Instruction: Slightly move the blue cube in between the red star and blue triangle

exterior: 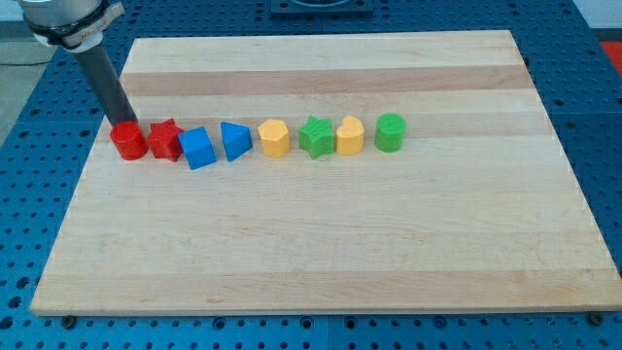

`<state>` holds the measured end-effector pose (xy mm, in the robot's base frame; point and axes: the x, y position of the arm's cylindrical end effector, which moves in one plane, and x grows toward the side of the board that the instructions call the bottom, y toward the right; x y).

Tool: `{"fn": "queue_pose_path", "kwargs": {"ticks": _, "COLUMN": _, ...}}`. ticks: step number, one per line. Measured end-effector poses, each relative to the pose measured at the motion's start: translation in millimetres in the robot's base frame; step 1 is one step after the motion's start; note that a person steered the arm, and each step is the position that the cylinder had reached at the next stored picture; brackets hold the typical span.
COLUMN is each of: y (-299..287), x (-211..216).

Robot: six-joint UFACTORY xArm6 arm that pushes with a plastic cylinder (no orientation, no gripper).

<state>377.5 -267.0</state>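
The blue cube [197, 149] sits in a row of blocks on the wooden board, between the red star [165, 139] on its left and the blue triangle [235, 140] on its right. It touches the star and lies slightly lower than both. My tip [123, 123] is at the left end of the row, just above the red cylinder [127, 141], two blocks left of the blue cube.
The row continues right with a yellow hexagonal block [275, 138], a green star [315, 137], a yellow block [350, 136] and a green cylinder [391, 132]. The board's left edge [92, 165] lies close to my tip.
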Motion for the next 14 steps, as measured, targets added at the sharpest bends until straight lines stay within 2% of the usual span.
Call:
{"fn": "queue_pose_path", "kwargs": {"ticks": 1, "y": -31, "x": 0}}
{"fn": "queue_pose_path", "kwargs": {"ticks": 2, "y": -37, "x": 10}}
{"fn": "queue_pose_path", "kwargs": {"ticks": 3, "y": -36, "x": 46}}
{"fn": "queue_pose_path", "kwargs": {"ticks": 4, "y": -29, "x": 80}}
{"fn": "queue_pose_path", "kwargs": {"ticks": 5, "y": 22, "x": 89}}
{"fn": "queue_pose_path", "kwargs": {"ticks": 6, "y": 66, "x": 91}}
{"fn": "queue_pose_path", "kwargs": {"ticks": 12, "y": 86, "x": 79}}
{"fn": "queue_pose_path", "kwargs": {"ticks": 14, "y": 107, "x": 90}}
